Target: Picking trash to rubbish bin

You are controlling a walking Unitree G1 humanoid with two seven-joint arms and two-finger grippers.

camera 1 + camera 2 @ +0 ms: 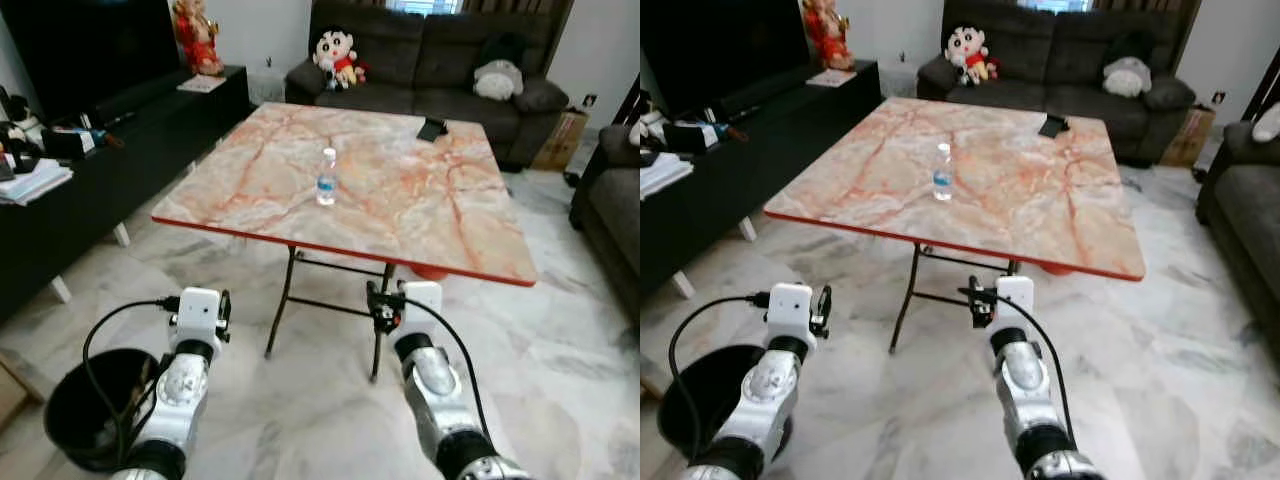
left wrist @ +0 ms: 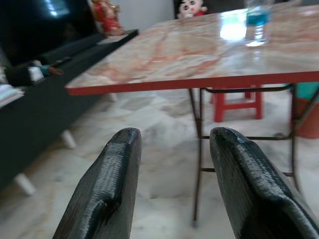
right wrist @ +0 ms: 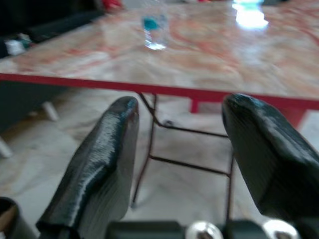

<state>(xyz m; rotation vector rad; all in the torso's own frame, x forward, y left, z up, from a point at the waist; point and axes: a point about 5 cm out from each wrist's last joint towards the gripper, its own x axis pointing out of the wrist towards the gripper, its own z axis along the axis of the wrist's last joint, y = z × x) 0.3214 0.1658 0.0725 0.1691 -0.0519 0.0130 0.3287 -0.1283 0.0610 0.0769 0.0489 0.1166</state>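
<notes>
The job is only starting — nothing is being carried yet. One water bottle [image 1: 327, 176] is standing upright near the middle of the marble table [image 1: 420, 215]. One black bin [image 1: 70, 400] is sitting on the floor by the robot's left side. The left gripper [image 2: 172, 189] and right gripper [image 3: 179, 164] are both hanging spread apart, holding nothing — two grippers, well short of the bottle.

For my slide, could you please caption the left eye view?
Both open grippers, left and right, face a marble table bearing one water bottle.
</notes>
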